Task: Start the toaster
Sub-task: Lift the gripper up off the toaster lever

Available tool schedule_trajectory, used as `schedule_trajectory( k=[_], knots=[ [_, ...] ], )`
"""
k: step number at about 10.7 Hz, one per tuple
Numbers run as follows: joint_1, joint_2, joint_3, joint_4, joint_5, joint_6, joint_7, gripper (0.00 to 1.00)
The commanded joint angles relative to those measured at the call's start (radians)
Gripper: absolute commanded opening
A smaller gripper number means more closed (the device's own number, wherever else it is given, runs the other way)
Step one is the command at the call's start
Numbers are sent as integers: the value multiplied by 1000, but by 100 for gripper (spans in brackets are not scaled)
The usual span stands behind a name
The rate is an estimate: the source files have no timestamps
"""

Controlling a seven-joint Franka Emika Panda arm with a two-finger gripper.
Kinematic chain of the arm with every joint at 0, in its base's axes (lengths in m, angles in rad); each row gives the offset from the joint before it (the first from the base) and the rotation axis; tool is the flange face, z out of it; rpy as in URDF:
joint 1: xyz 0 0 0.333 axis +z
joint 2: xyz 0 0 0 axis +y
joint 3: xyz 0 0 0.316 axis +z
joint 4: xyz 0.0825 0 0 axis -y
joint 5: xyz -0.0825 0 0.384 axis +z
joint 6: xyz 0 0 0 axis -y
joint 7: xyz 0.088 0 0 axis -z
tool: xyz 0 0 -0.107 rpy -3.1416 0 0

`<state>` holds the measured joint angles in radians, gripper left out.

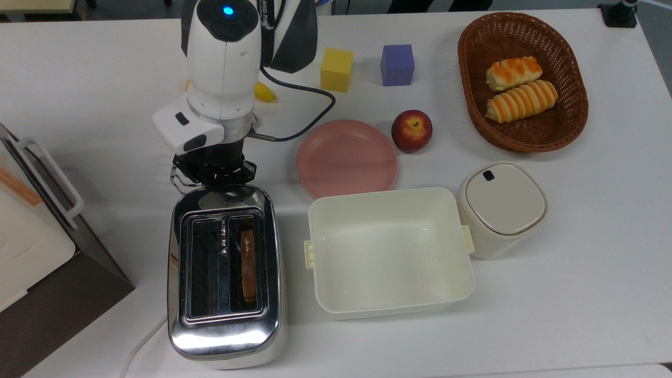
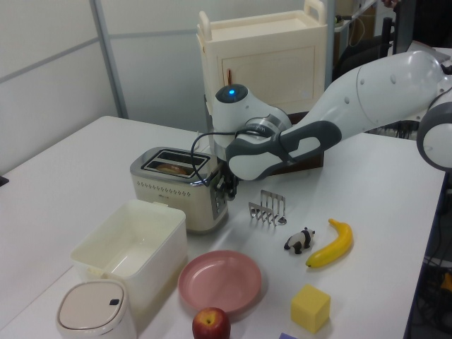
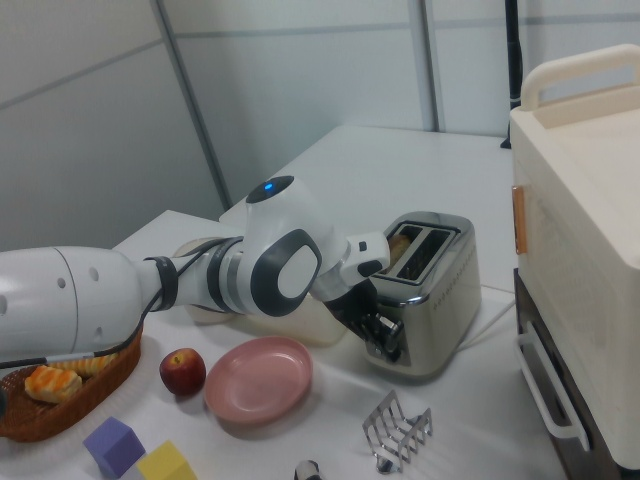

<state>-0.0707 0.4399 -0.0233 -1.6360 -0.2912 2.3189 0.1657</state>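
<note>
The chrome toaster [image 1: 223, 336] stands at the top view's lower left, with its white cord trailing off the near end. A slice of bread [image 1: 249, 262] sits low in the slot on the top view's right side. My gripper [image 1: 215, 176] is pressed against the toaster's far end face, low down beside the toaster [image 2: 176, 191] in the left view. In the right view the gripper [image 3: 385, 335] is at the control end of the toaster [image 3: 440, 300], about halfway down.
A wire toast rack [image 2: 267, 207] stands just beside the gripper. A cream tub [image 1: 388, 310], pink plate [image 1: 346, 157], apple [image 1: 412, 130] and lidded bin [image 1: 501, 207] lie to the top view's right. A cabinet [image 1: 31, 236] borders the top view's left.
</note>
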Motion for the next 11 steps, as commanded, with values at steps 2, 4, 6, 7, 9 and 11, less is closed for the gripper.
schedule_trajectory(
  k=[2,4,6,7,9,11],
  knots=[
    [3,57,-4,-2,-60,45,15,0],
    [3,59,-4,-2,-60,45,17,0],
    [0,48,-4,-4,-60,43,15,0],
    [0,11,-3,-7,-54,39,18,0],
    [-6,-120,-4,-25,-43,-21,20,0],
    [-4,-231,-3,-19,-17,-148,18,0]
  ],
)
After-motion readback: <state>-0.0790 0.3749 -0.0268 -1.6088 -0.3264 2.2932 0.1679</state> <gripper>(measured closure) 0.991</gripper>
